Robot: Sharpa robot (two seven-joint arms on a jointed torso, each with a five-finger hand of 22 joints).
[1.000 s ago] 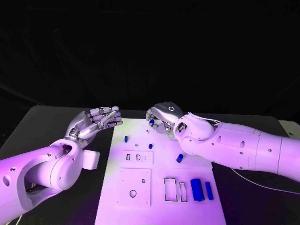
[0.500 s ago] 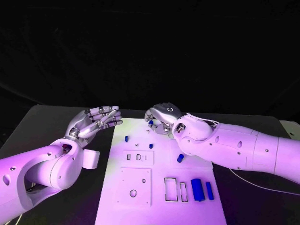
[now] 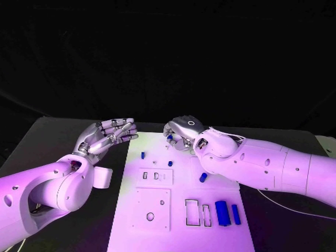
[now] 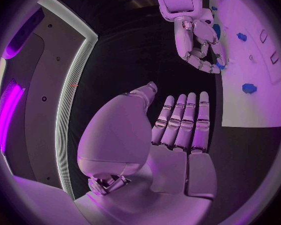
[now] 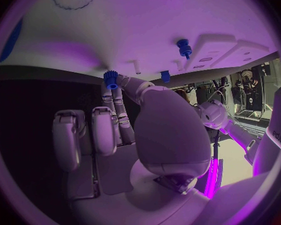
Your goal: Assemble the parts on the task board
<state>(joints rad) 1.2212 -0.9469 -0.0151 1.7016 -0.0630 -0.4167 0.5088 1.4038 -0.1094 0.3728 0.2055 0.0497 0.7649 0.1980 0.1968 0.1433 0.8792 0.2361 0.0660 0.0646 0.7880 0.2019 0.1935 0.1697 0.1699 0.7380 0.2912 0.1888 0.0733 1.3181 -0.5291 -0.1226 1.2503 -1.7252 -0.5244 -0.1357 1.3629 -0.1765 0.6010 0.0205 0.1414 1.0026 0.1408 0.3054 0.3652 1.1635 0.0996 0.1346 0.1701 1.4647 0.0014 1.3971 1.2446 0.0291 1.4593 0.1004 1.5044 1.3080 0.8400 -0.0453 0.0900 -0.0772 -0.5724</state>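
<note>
The white task board [image 3: 183,231] lies lengthwise in the middle of the table. My right hand [image 3: 182,133] hovers over its far end and pinches a small blue toothed part [image 5: 110,79] between thumb and fingertip; the part also shows in the head view [image 3: 169,137]. My left hand [image 3: 107,134] is held up beside the board's far left corner, fingers straight and side by side, holding nothing [image 4: 178,130]. Loose blue parts lie on the board: a small peg [image 3: 143,155], another [image 3: 169,163], a short one [image 3: 202,177], and two long bars [image 3: 222,212] near the right edge.
Rectangular slots [image 3: 192,211] and a square plate with holes [image 3: 153,207] sit on the near half of the board. A blue peg [image 5: 184,47] stands in the board close to my right hand. Black table [image 3: 62,136] surrounds the board on both sides.
</note>
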